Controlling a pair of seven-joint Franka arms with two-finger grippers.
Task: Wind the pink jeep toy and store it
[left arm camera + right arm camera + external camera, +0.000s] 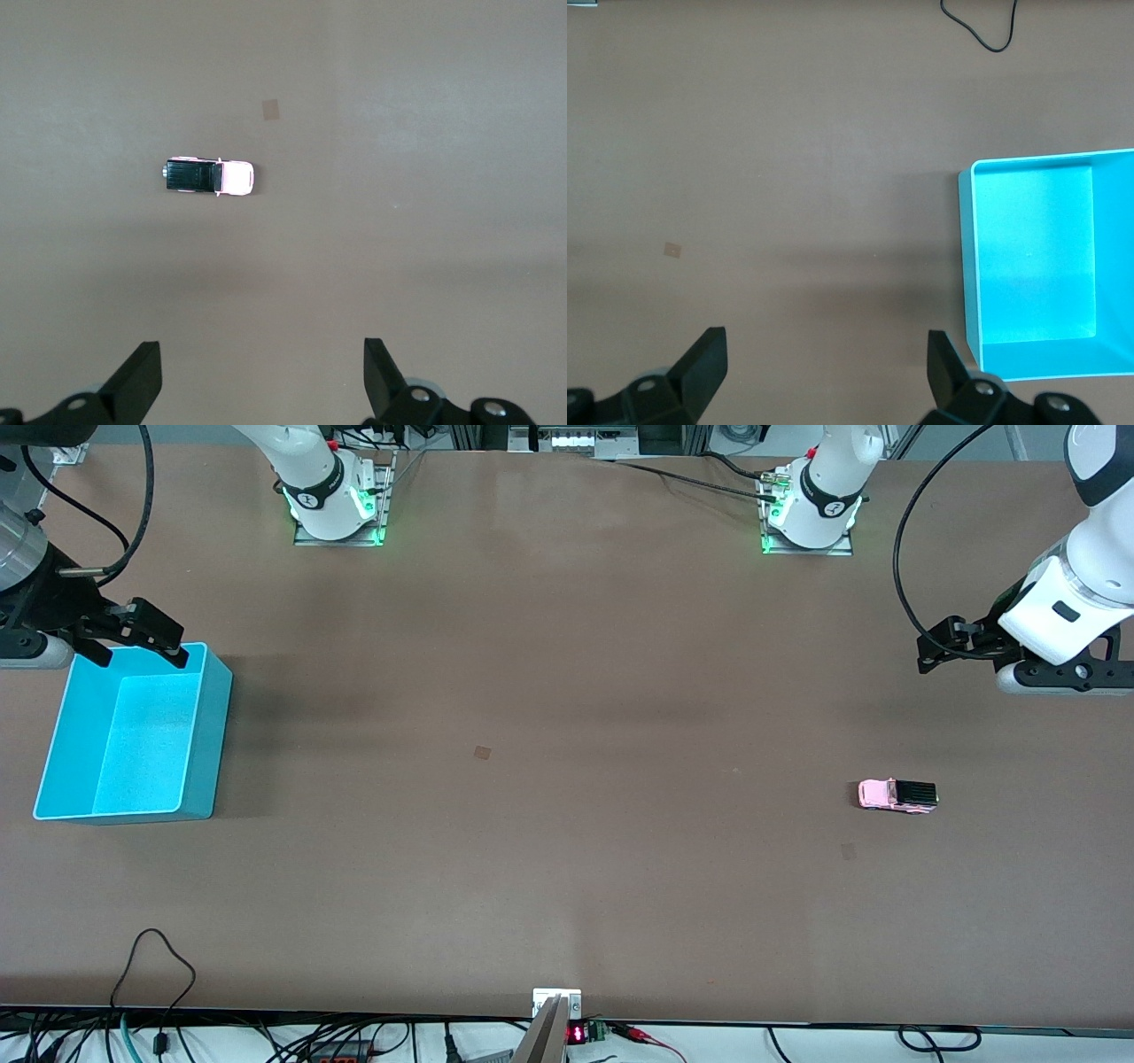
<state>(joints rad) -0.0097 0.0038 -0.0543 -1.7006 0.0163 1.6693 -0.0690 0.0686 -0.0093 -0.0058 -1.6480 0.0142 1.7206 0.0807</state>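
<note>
Pink jeep toy: light-pink body, black rear section, dark wheels. Upright on its wheels on the table, toward the left arm's end, untouched, black section facing that end.

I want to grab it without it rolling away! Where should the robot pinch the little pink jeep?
Probably from straight above, pinching the pink jeep toy across its two long sides near the middle. It sits upright on its wheels on the table, and its body is narrow there. The open left tool is closest.
</note>
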